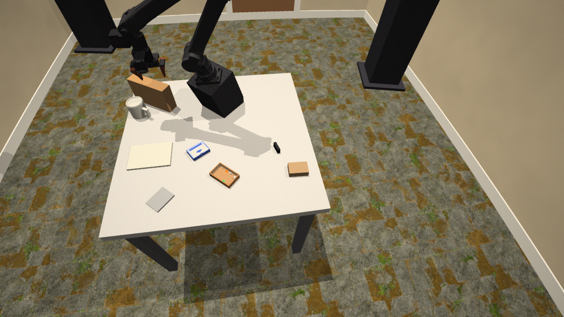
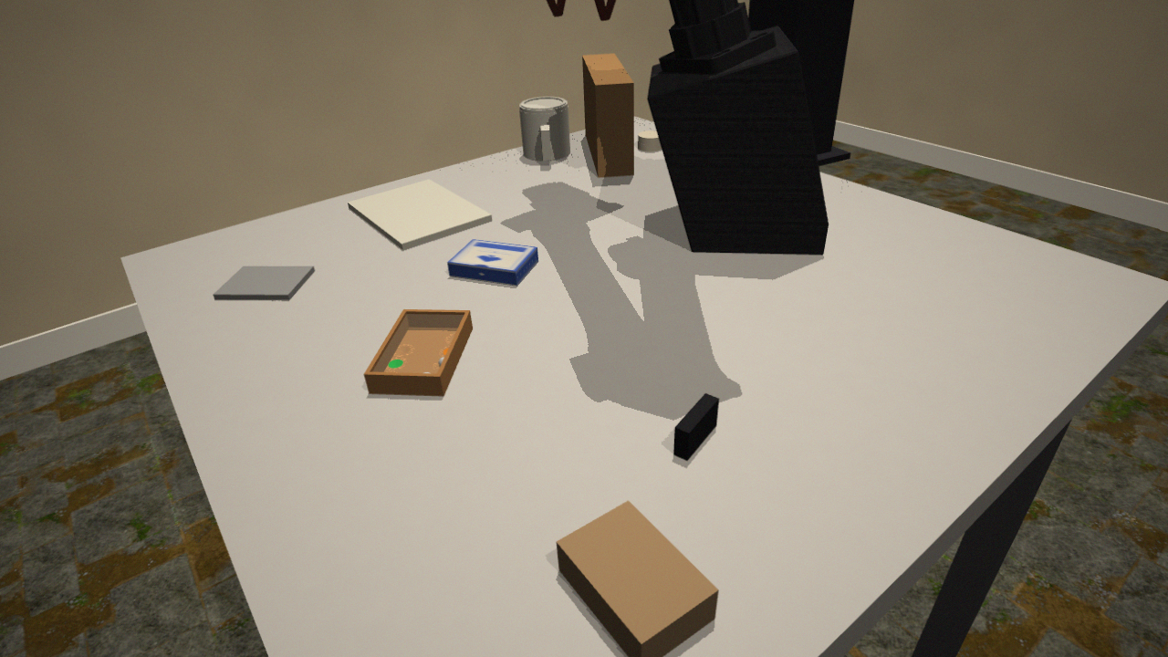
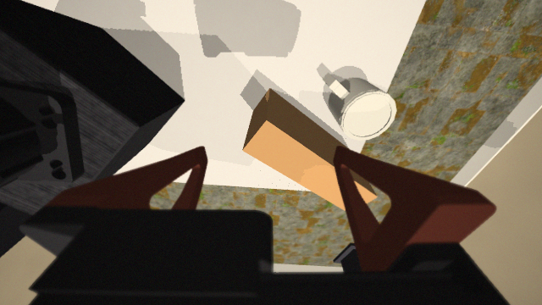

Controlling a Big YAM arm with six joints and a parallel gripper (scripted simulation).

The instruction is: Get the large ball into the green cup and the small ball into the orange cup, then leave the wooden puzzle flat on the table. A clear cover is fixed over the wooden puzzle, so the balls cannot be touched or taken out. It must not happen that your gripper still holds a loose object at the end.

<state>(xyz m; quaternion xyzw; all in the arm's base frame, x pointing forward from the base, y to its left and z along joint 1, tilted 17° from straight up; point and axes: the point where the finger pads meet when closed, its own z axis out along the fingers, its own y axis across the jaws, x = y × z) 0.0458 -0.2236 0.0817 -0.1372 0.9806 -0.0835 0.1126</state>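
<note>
The wooden puzzle (image 1: 213,169) (image 2: 404,383) lies flat on the white table (image 1: 236,212) (image 2: 898,343), near the front middle. Inside it are a green cup mark (image 1: 223,181) (image 2: 396,363) and an orange cup mark (image 1: 225,171) (image 2: 445,352). The balls are pale specks near the orange end, too small to tell apart. My gripper (image 1: 148,72) (image 2: 580,9) (image 3: 270,152) is open and empty. It hangs far from the puzzle, above the table's back left corner, over an upright brown box (image 1: 151,92) (image 2: 608,114) (image 3: 296,157).
A white mug (image 1: 135,107) (image 2: 545,129) (image 3: 364,112) stands beside the upright box. The arm's black base (image 1: 217,92) (image 2: 739,155) sits at the back. A cream board (image 1: 150,155), blue box (image 1: 198,150), grey tile (image 1: 160,199), black block (image 1: 276,147) and tan box (image 1: 297,168) lie around the puzzle.
</note>
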